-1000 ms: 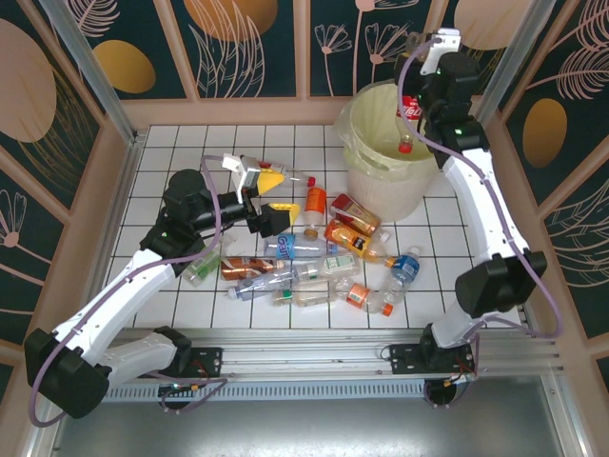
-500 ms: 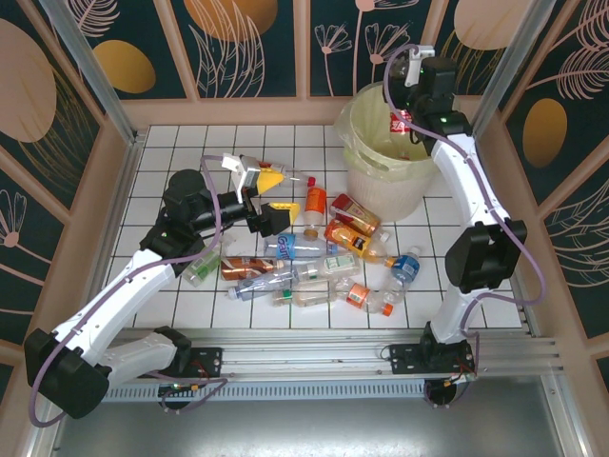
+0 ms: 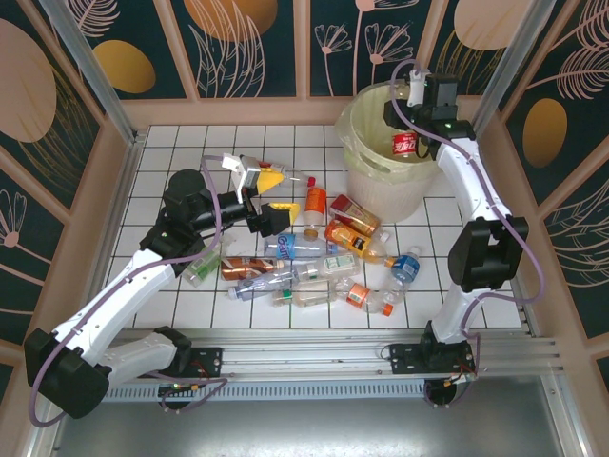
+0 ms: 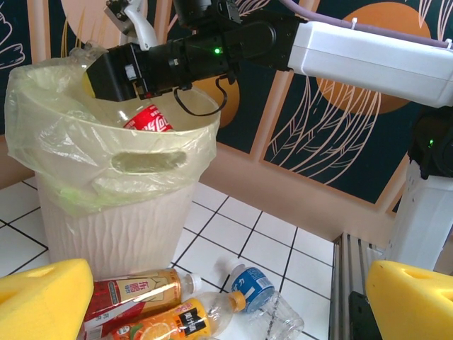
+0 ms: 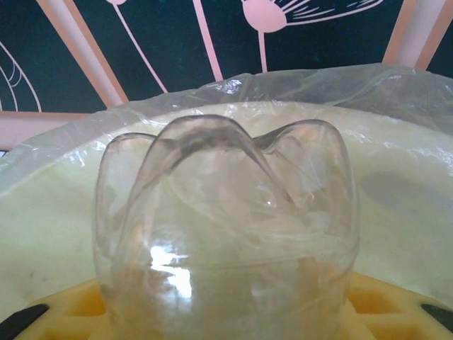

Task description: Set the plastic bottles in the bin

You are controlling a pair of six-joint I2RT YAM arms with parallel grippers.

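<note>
Top external: the right gripper (image 3: 411, 133), upper right of frame, grasps a red-labelled bottle (image 3: 404, 145) over the bin (image 3: 381, 195), apparently for dropping. Other bottles (image 3: 314, 257) lie centre frame.

Left wrist: the left gripper (image 4: 219, 297) jaws are spread wide, empty, idle.

Right wrist: yellow pads (image 5: 396, 312) clamp the bottle's clear base.

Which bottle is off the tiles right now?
The red-labelled clear bottle, clamped in the right hand over the mouth of the bin. Every other bottle lies in the pile on the white tiles.

Glossy clear plastic bottle (image 5: 226, 234), crinkly film liner (image 4: 42, 142), matt bin (image 4: 106, 241).
</note>
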